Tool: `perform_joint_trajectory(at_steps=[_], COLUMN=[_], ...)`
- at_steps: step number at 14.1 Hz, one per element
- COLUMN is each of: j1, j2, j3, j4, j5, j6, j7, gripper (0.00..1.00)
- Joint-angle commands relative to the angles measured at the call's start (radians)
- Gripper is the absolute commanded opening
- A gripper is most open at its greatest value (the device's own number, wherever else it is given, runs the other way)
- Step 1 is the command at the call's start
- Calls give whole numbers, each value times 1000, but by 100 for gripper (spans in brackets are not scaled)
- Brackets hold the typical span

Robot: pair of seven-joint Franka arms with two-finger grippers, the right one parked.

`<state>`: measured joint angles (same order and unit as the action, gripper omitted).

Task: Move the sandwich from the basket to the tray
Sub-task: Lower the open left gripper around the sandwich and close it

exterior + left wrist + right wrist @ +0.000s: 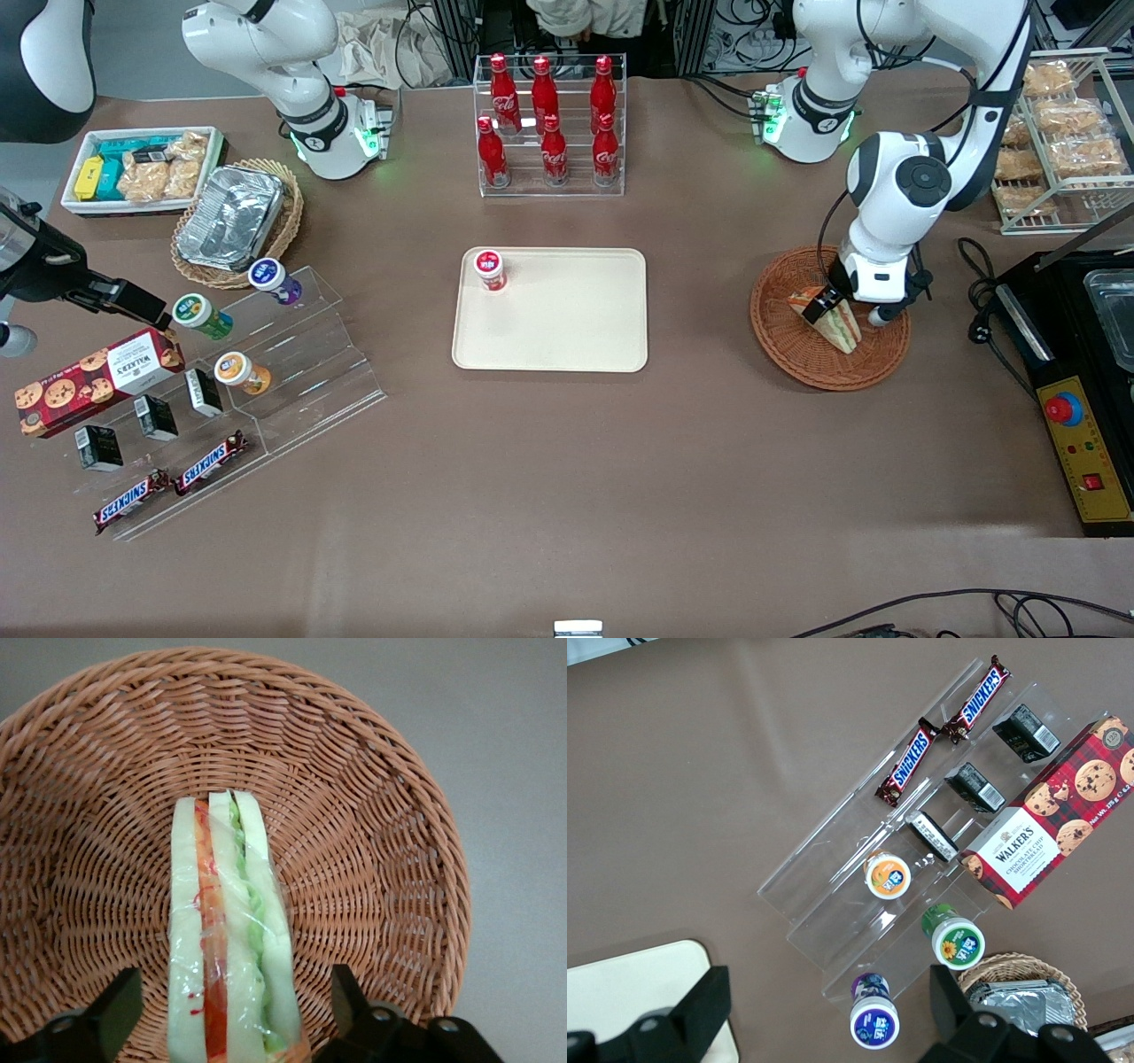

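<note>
On brown table, the basket (pixel 828 361) held the sandwich (pixel 229 939); the gripper (pixel 232 1014) straddled it, fingers (pixel 113 1014) apart, not touching.

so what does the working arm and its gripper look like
The left arm is glossy white with rounded segments, dark grey joint discs and a black cable along it. Its base glows green. The gripper has a white body and black fingers.

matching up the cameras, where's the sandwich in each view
Front view: sandwich in the basket, under the gripper.
Left wrist view: sandwich standing on edge between the open fingers.
Right wrist view: not in it.
Shared landmark: the basket's woven wall.
</note>
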<state>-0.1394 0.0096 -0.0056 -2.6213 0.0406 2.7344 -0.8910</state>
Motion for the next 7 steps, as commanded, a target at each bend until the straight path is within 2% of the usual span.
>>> perform_joint_trajectory(at_steps=[1, 2, 4, 7], j1=[-11, -11, -11, -9], j2=[-25, -36, -63, -132], j3=[10, 10, 10, 9], j4=[-19, -17, -11, 13], j5=[27, 27, 27, 50], j6=[16, 10, -27, -145], j7=[-60, -62, -62, -55], gripper=[31, 17, 1, 0])
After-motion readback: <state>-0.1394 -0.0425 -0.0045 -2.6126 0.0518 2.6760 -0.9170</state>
